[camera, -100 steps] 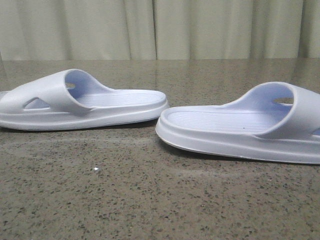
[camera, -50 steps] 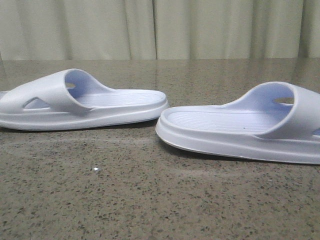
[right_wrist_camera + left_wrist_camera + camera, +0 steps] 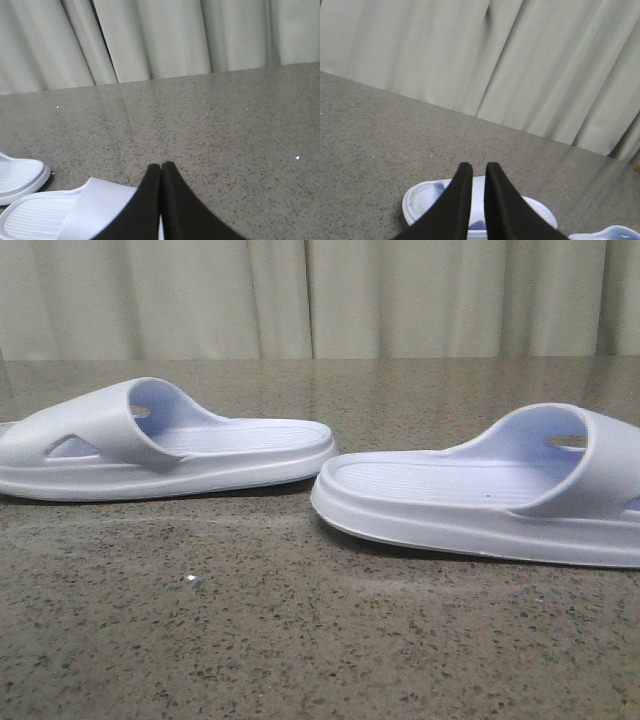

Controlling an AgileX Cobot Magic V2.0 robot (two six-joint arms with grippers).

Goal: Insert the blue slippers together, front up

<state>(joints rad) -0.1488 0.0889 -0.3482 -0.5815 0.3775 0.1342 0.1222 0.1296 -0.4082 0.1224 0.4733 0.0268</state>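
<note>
- Two pale blue slippers lie flat on a speckled stone table [image 3: 250,640], sole down, heels nearly meeting, toes pointing outward to either side.
- The left slipper [image 3: 160,445] sits directly below and just ahead of the left gripper [image 3: 478,172], whose black fingers stand a narrow slit apart, holding nothing.
- The right slipper [image 3: 480,490] lies beneath the right gripper [image 3: 161,167], whose fingers are pressed together, empty.
- Each slipper's long axis runs sideways across the table, so each arm has its own slipper nearest.
- A pale curtain [image 3: 320,295] hangs behind.
</note>
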